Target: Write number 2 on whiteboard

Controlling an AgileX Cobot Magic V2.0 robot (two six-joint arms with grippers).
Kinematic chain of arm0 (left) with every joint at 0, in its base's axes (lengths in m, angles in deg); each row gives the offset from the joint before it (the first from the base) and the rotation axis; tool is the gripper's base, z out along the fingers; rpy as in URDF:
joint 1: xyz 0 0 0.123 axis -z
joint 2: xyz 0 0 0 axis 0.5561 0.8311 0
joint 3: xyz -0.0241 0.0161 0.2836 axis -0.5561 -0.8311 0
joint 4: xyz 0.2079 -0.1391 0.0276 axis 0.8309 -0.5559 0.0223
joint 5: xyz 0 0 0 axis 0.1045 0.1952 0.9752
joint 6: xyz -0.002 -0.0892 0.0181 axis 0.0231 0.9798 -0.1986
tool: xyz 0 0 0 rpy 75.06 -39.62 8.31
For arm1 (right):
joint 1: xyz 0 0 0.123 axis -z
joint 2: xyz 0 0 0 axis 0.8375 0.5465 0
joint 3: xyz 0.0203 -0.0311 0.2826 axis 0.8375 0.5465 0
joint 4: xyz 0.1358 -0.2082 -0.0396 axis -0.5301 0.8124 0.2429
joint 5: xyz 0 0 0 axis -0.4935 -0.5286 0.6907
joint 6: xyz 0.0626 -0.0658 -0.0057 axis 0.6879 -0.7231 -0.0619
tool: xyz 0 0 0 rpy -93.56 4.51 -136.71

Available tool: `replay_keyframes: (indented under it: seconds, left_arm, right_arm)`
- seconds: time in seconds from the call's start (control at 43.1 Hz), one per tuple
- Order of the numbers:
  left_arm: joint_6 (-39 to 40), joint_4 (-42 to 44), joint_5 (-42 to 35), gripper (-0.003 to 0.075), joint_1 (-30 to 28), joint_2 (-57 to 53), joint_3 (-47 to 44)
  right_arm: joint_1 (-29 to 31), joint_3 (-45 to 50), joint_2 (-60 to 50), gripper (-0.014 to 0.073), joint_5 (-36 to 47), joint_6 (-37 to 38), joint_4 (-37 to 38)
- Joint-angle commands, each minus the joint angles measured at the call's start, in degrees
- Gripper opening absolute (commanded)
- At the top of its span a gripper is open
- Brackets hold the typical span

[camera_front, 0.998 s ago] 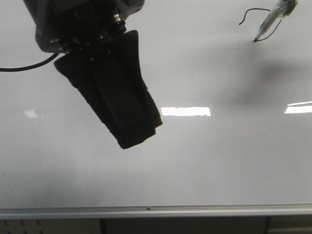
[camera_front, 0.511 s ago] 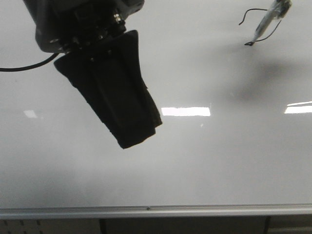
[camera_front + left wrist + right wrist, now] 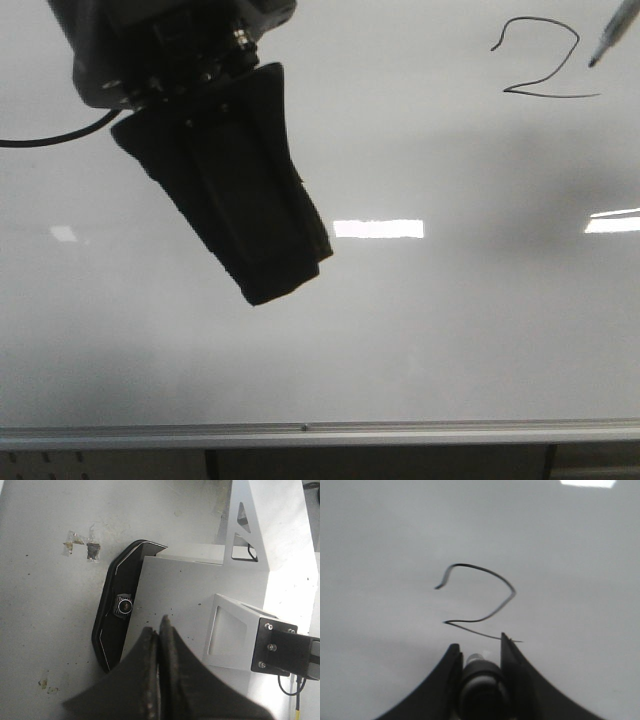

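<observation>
The thin black hand-drawn number 2 (image 3: 541, 58) lies on the large glossy pale whiteboard (image 3: 420, 330), at its far right. A slim clear-barrelled marker pen (image 3: 612, 36) stands just right of the digit, tip off the base stroke's end. The dark left gripper (image 3: 262, 255) hangs over the board's left half, well apart from the digit; the silver aluminium rail (image 3: 320, 433) runs along the near edge.

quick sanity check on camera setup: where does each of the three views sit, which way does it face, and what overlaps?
Front: looks forward over the whiteboard; left gripper hangs dark in view, marker beside the number 2.
Left wrist: on the left arm, facing the floor and a white stand, not the board; left gripper shut, empty.
Right wrist: on the right arm, facing the board; right gripper clamps the marker below the number 2.
Front and right wrist share the 2 and marker.
</observation>
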Motion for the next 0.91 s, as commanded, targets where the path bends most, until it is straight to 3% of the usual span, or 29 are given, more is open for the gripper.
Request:
replay_keyframes:
  seconds: [0.0,0.209,0.279,0.348,0.487,0.557,0.696,0.882]
  left_arm:
    - [0.24,-2.84,0.42,-0.0020,0.35,-2.28,1.74]
    - [-3.07,-3.82,2.53,-0.0009,0.35,-2.28,1.74]
    - [-4.65,-5.32,2.53,0.0054,0.35,-2.37,1.74]
    - [-5.70,-7.01,2.53,0.0162,0.35,-2.37,1.74]
    - [-9.21,-11.09,2.53,0.0483,0.35,-2.37,1.74]
    - [-11.43,-13.23,2.53,0.0568,0.35,-2.37,1.74]
    - [-16.48,-17.86,1.73,0.0575,0.35,-2.85,1.74]
    - [-17.07,-17.28,-4.16,0.0575,0.24,-4.69,1.74]
  right_arm:
    - [-2.29,-1.65,-5.01,-0.0085,-2.60,-0.20,-1.63]
    - [-2.68,-1.70,-5.43,-0.0088,-23.65,-1.64,-1.89]
    - [-2.68,-1.70,-5.43,-0.0088,-29.87,-2.72,-3.68]
    - [-2.68,-1.70,-5.43,-0.0088,-34.89,-4.43,-7.33]
    - [-2.68,-1.64,-5.37,-0.0088,-43.06,-7.50,-15.13]
    - [-2.68,-1.58,-5.37,-0.0088,-45.43,-8.42,-18.08]
    - [-2.77,0.31,-5.37,-0.0088,-46.50,-8.82,-20.93]
    - [-4.09,4.24,-5.37,-0.0088,-46.50,-8.82,-21.20]
